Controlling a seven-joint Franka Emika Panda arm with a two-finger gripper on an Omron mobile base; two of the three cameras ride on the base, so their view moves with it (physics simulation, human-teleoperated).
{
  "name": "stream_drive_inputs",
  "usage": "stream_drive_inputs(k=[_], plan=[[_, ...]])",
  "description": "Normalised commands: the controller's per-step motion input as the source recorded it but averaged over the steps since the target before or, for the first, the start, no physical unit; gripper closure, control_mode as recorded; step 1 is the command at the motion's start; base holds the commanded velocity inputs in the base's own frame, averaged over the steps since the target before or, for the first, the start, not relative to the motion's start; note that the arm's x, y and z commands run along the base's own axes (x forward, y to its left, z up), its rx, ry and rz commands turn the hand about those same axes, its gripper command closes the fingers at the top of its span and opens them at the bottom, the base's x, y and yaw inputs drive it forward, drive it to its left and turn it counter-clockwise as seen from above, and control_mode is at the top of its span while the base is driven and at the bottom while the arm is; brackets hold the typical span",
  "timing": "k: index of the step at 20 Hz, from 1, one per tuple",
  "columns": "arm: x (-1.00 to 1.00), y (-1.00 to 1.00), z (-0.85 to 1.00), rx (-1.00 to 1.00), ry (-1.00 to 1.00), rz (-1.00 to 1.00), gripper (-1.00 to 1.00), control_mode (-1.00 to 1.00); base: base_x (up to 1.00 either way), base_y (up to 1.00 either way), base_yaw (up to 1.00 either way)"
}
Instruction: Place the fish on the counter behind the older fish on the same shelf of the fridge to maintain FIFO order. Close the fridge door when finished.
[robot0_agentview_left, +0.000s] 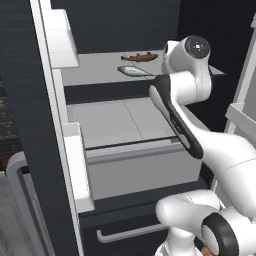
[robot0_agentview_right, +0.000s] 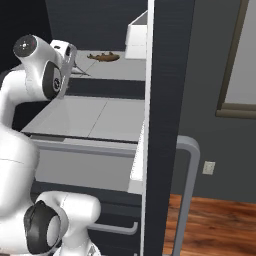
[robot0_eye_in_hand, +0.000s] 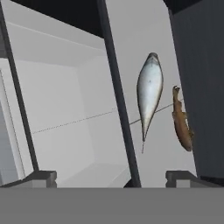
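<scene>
Tool (robot0_eye_in_hand: 109, 179) spread wide and empty, we see the brown fish (robot0_eye_in_hand: 182, 120) behind the silver fish (robot0_eye_in_hand: 149, 87) on the upper shelf (robot0_agentview_left: 95, 70); careless retreat could knock either.

A home kitchen: a tall dark fridge (robot0_agentview_left: 30, 125) stands open with two fish on its grey shelf (robot0_agentview_left: 95, 70), a wooden floor (robot0_agentview_right: 220, 225) runs beside it, and a grey wall carries a socket (robot0_agentview_right: 208, 167).
</scene>
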Motion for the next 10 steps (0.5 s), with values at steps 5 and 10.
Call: stream_drive_inputs(k=[5,10], plan=[[-0.57,0.0,-0.26,0.0,0.0,0.0,-1.0,-1.0,0.0,0.0,0.0],[-0.12,0.0,-0.47,0.0,0.04,0.01,-1.0,-1.0,0.0,0.0,0.0]])
